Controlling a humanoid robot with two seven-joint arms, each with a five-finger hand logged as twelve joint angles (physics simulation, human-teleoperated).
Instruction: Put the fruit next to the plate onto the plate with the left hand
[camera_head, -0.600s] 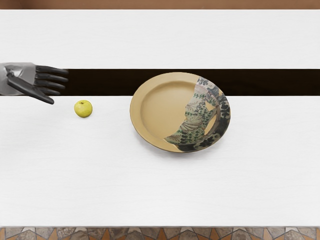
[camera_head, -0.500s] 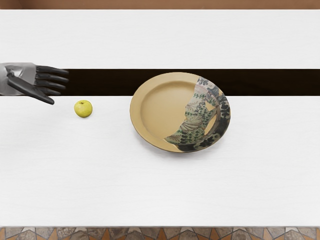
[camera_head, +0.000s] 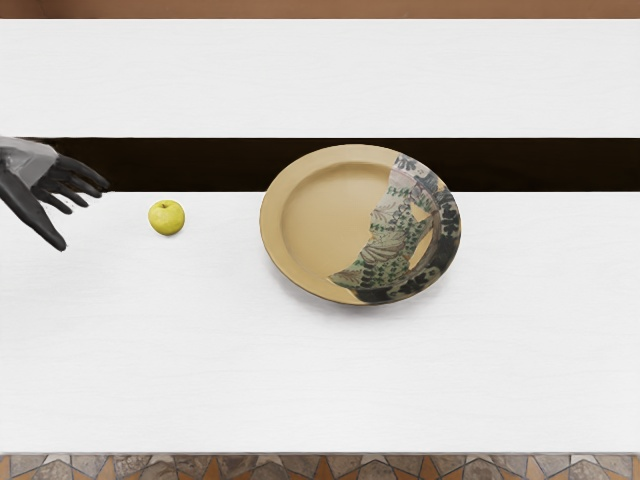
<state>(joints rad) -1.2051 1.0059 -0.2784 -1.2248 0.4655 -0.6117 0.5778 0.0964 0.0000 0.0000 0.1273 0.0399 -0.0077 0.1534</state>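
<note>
Left hand (camera_head: 45, 188): I see its fingers spread, holding nothing, at the picture's left edge.
Fruit (camera_head: 167, 217): on the white table (camera_head: 320, 370), left of the plate (camera_head: 300, 260), apart from it.
Key relation: fruit lies picture-right of my fingertips, untouched; roundish, so no long axis.
Right arm: absent.

Saw bare white table (camera_head: 300, 380) between the left hand (camera_head: 45, 190) at the left edge and the yellow-green fruit (camera_head: 167, 217) to its right. Found open tabletop from the fruit rightward to the plate (camera_head: 272, 215), well apart. Met only the plate's raised rim as an obstacle there. Noted a dark gap (camera_head: 200, 165) just beyond the fruit, on its far side.
</note>
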